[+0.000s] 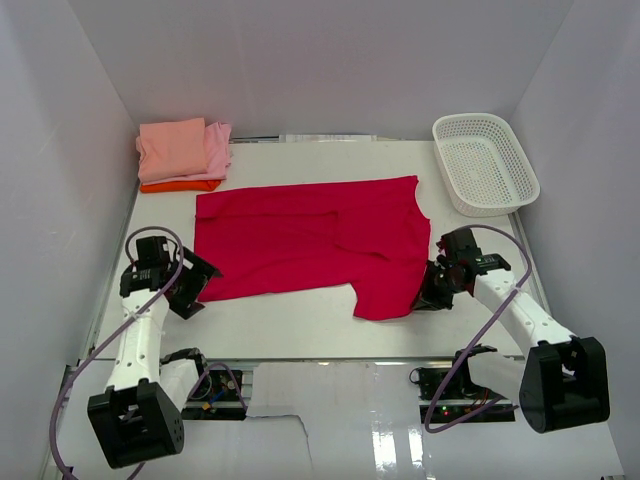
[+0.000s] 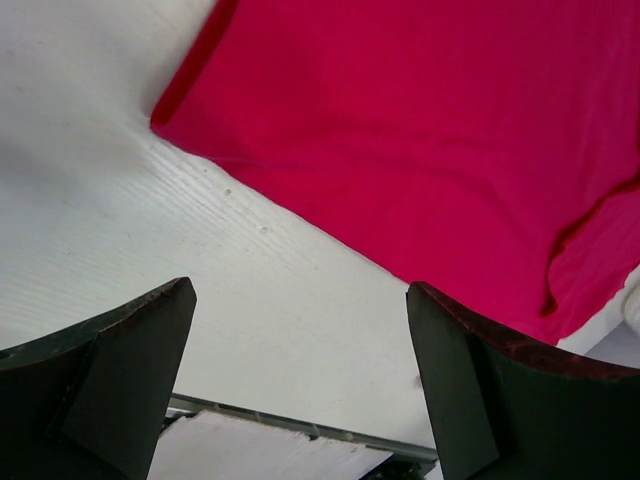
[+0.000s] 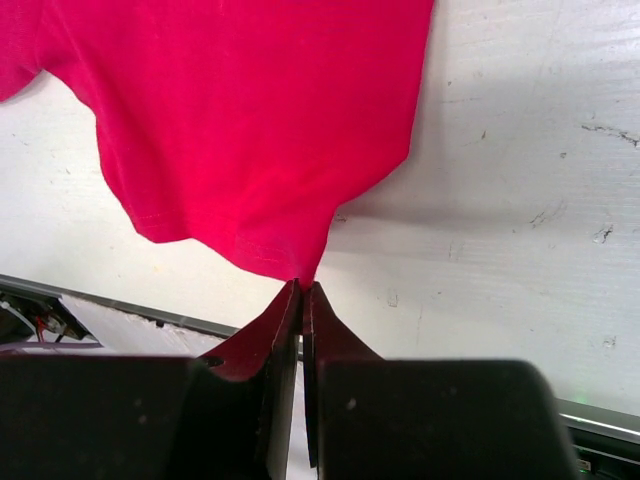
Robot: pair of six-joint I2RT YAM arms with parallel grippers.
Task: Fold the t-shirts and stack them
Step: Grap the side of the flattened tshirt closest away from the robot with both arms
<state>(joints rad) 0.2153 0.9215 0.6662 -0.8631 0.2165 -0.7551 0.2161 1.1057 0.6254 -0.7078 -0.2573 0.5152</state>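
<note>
The crimson-red t-shirt (image 1: pixel 310 240) lies spread across the middle of the table, partly folded, with one sleeve hanging toward the near right. It also shows in the left wrist view (image 2: pixel 430 130) and the right wrist view (image 3: pixel 240 110). My right gripper (image 1: pixel 428 290) is shut on the corner of that sleeve (image 3: pixel 300 270) and pulls it slightly taut. My left gripper (image 1: pixel 200 282) is open and empty, just off the shirt's near left corner (image 2: pixel 165 112). Folded salmon-pink (image 1: pixel 172 146), light pink (image 1: pixel 218 150) and orange (image 1: pixel 180 185) t-shirts are stacked at the far left.
A white lattice basket (image 1: pixel 486 163) stands at the far right. White walls close in the table on three sides. The table's near edge (image 1: pixel 320 358) runs just in front of both grippers, with cables and electronics below it.
</note>
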